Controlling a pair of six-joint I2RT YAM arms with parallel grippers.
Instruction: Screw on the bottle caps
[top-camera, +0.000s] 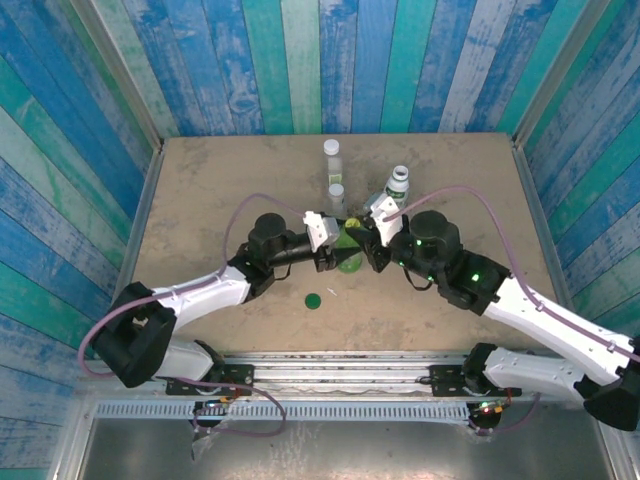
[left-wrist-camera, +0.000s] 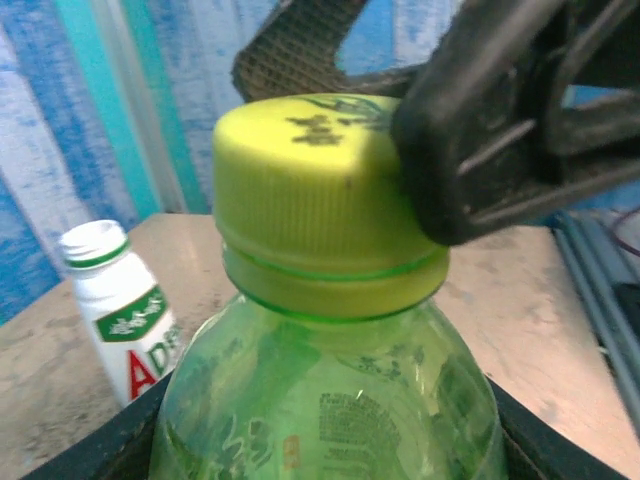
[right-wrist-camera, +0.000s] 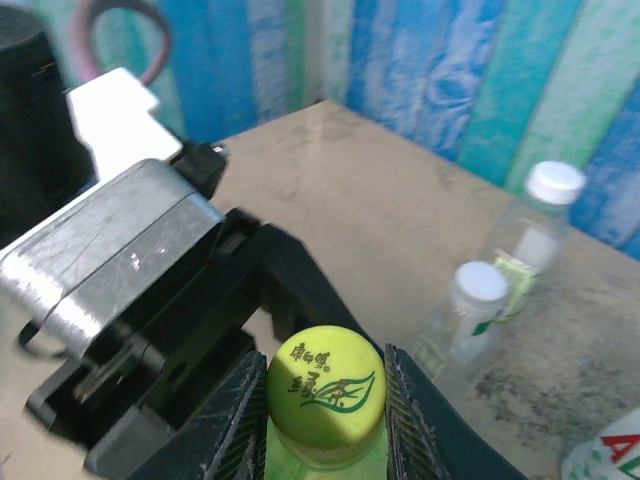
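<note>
Cap (right-wrist-camera: 325, 392) ribbed, round; bottle (left-wrist-camera: 330, 410) translucent green

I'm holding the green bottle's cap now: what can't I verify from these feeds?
1. Left wrist: whether the yellow-green cap has caught the threads of the green bottle; the cap's skirt hides them.
2. Top external: which way up the dark green cap lies; too small.
3. Right wrist: most of the white bottle; cut off at the bottom-right corner.

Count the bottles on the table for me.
4. The green bottle sits in the left gripper; two clear bottles stand behind it; the white labelled bottle stands right of them. None seems hidden.
</note>
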